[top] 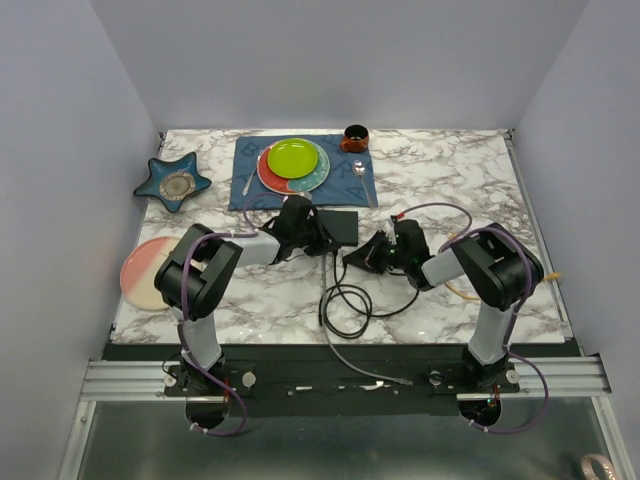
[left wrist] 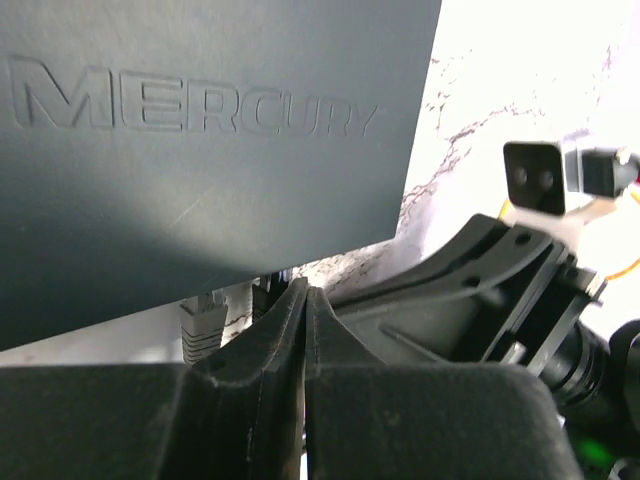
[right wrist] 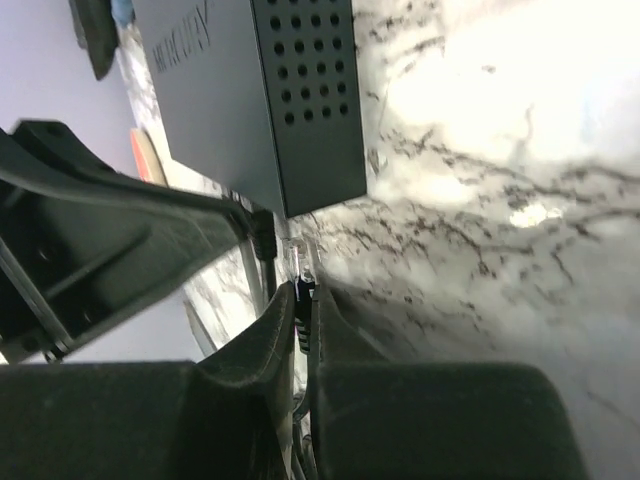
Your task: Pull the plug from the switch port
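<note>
The switch (top: 343, 226) is a flat matte-black box at the table's middle; in the left wrist view (left wrist: 200, 150) it bears raised letters, and in the right wrist view (right wrist: 260, 90) it shows vent holes. My left gripper (top: 320, 238) is shut with nothing between its fingertips (left wrist: 305, 297), right at the switch's socket edge, next to a grey plug (left wrist: 203, 325). My right gripper (top: 356, 258) is shut on a black plug (right wrist: 304, 295) with a clear tip that lies just short of the socket edge. Another black plug (right wrist: 262, 233) sits in the switch beside it.
The black cable (top: 345, 300) loops toward the near edge. A blue cloth mat (top: 365, 180) behind the switch holds a green plate (top: 292, 157) and a spoon. A brown cup (top: 355, 137), a star-shaped dish (top: 172, 182) and a pink plate (top: 140, 272) stand around.
</note>
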